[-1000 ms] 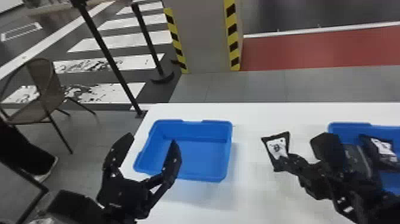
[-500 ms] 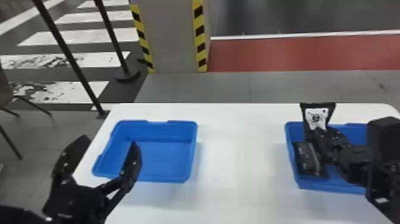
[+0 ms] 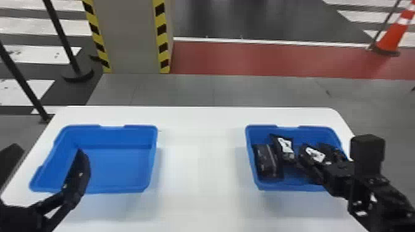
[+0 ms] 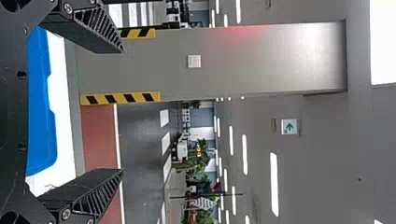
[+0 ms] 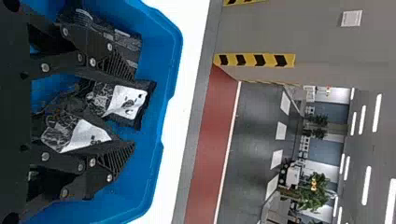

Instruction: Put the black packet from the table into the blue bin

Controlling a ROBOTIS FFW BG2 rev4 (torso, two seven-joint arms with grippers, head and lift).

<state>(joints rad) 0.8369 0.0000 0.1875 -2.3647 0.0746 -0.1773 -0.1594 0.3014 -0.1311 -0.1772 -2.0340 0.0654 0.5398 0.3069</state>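
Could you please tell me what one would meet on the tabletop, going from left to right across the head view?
Left blue bin, right blue bin, then inside it: dark pouch, first white-labelled packet, second white-labelled packet.

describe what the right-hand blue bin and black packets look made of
Blue bin: probably smooth moulded plastic, given its rounded corners and even colour.
Black packets: likely thin, glossy plastic film, from the creases and bright glints; possibly foil-lined.
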